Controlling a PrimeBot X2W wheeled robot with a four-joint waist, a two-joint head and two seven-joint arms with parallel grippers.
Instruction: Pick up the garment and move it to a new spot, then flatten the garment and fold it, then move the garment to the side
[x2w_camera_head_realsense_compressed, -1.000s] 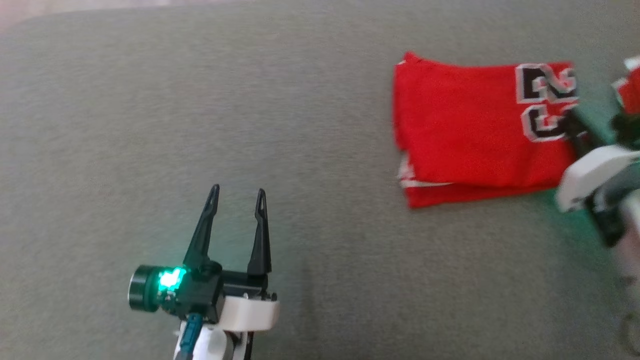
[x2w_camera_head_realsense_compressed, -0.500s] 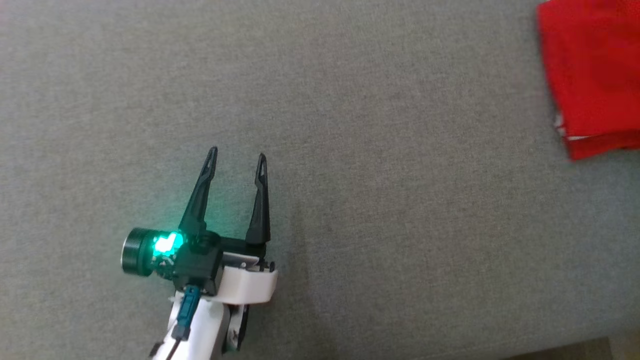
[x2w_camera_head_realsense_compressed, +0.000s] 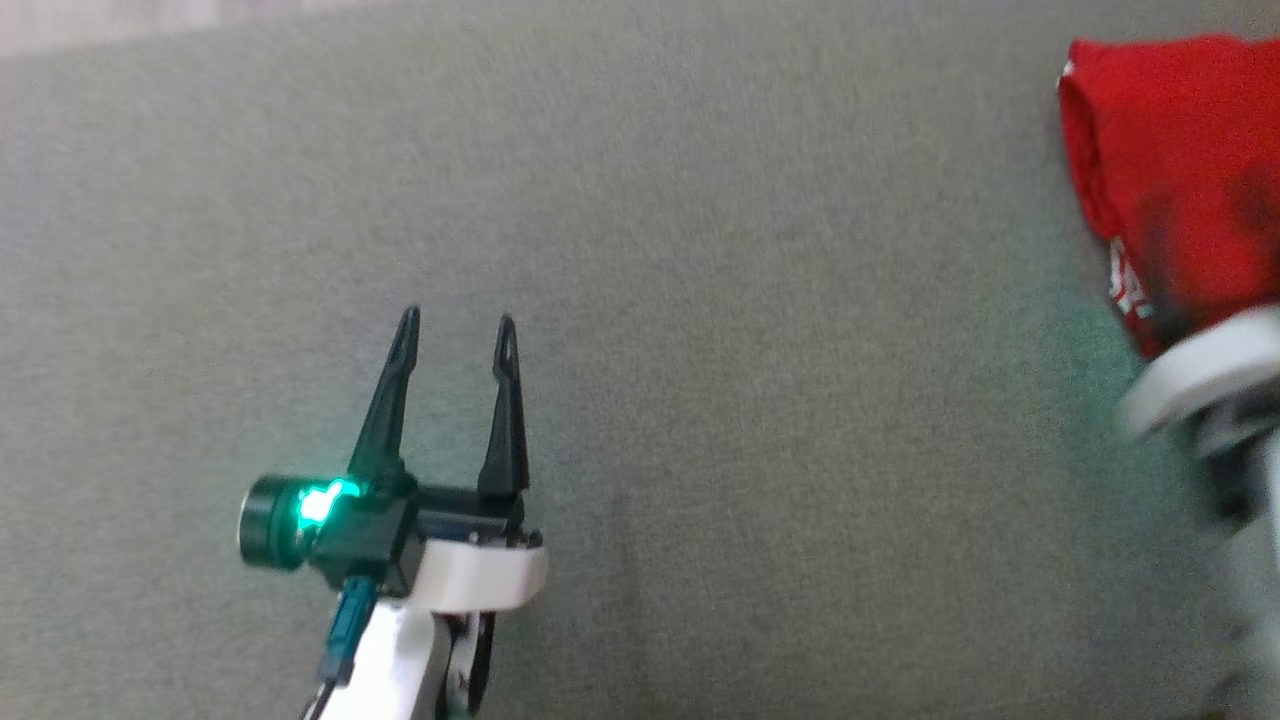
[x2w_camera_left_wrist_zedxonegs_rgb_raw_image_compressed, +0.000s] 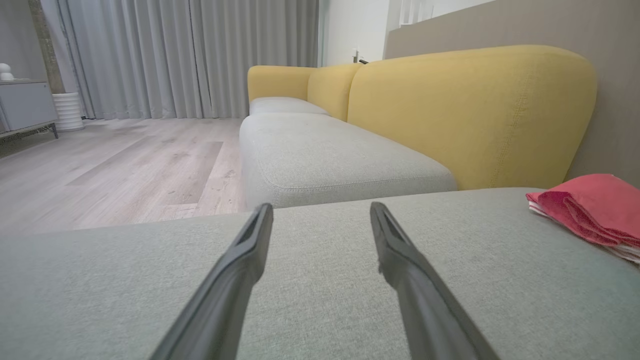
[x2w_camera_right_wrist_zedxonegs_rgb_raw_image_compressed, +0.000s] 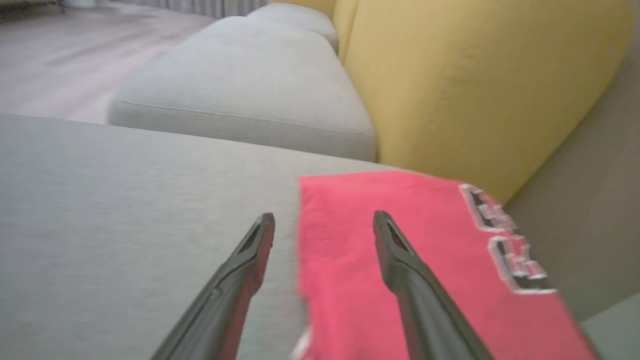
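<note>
The garment (x2w_camera_head_realsense_compressed: 1180, 140) is a red jersey, folded, lying on the grey cushion at the far right edge of the head view. In the right wrist view my right gripper (x2w_camera_right_wrist_zedxonegs_rgb_raw_image_compressed: 324, 217) is open. Its fingers straddle the near left edge of the garment (x2w_camera_right_wrist_zedxonegs_rgb_raw_image_compressed: 440, 235), whose black-and-white lettering runs along the right side. Its blurred white wrist (x2w_camera_head_realsense_compressed: 1195, 375) shows just below the garment. My left gripper (x2w_camera_head_realsense_compressed: 457, 320) is open and holds nothing. It sits low over bare cushion, far to the left of the garment (x2w_camera_left_wrist_zedxonegs_rgb_raw_image_compressed: 590, 200).
The wide grey seat cushion (x2w_camera_head_realsense_compressed: 700, 300) carries everything. A yellow backrest (x2w_camera_left_wrist_zedxonegs_rgb_raw_image_compressed: 465, 110) rises behind the garment. A second grey seat cushion (x2w_camera_left_wrist_zedxonegs_rgb_raw_image_compressed: 320, 155) lies beyond a gap. Wooden floor (x2w_camera_left_wrist_zedxonegs_rgb_raw_image_compressed: 125, 155) and grey curtains (x2w_camera_left_wrist_zedxonegs_rgb_raw_image_compressed: 190, 55) lie to the left.
The garment has been moved right, so it now sits at the picture's right edge. The right wrist, out of the picture half a second ago, shows again under the garment. The left gripper stays open.
</note>
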